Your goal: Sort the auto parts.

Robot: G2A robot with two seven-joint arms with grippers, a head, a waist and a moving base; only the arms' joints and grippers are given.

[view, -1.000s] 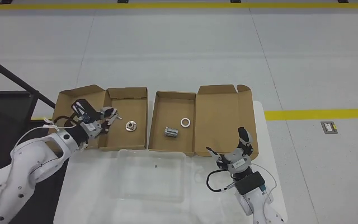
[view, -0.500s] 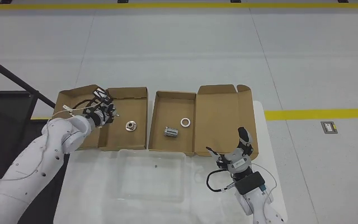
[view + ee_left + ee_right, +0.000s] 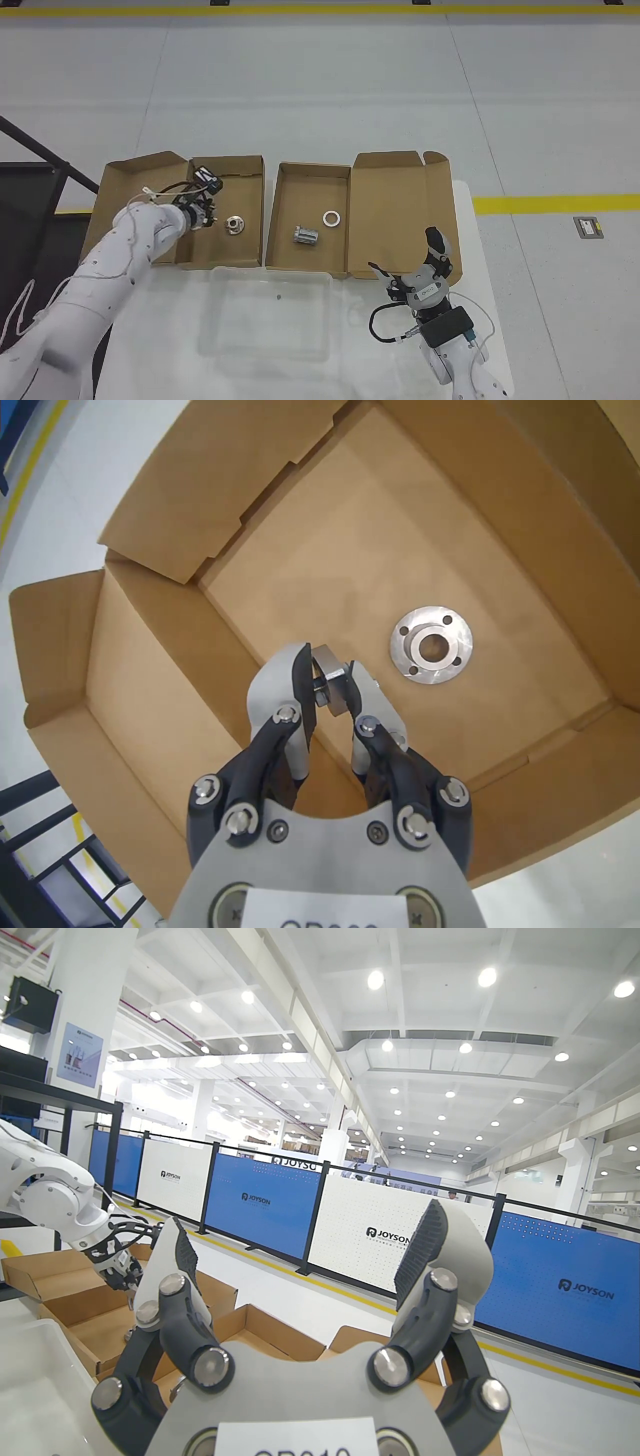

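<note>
Left tool (image 3: 330, 660) has slid further over the left box (image 3: 350, 525), pinching a small metal part (image 3: 336, 687) above its floor, near the round disc (image 3: 411, 639) lying there. Right tool (image 3: 305, 1220) stays wide open beside the right box (image 3: 300, 200), which holds a ring (image 3: 331, 216) and a silver piece (image 3: 305, 236).

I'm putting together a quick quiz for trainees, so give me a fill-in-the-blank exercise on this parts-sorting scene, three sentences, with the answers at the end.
1. The left arm's jaws grip a small metal part over the left cardboard box, where ____ part lies, a flanged disc.
2. The right cardboard box holds ____ parts, a ring and a short cylinder.
3. The right arm's jaws stand ____, holding nothing.
Missing words: one; two; open.
</note>
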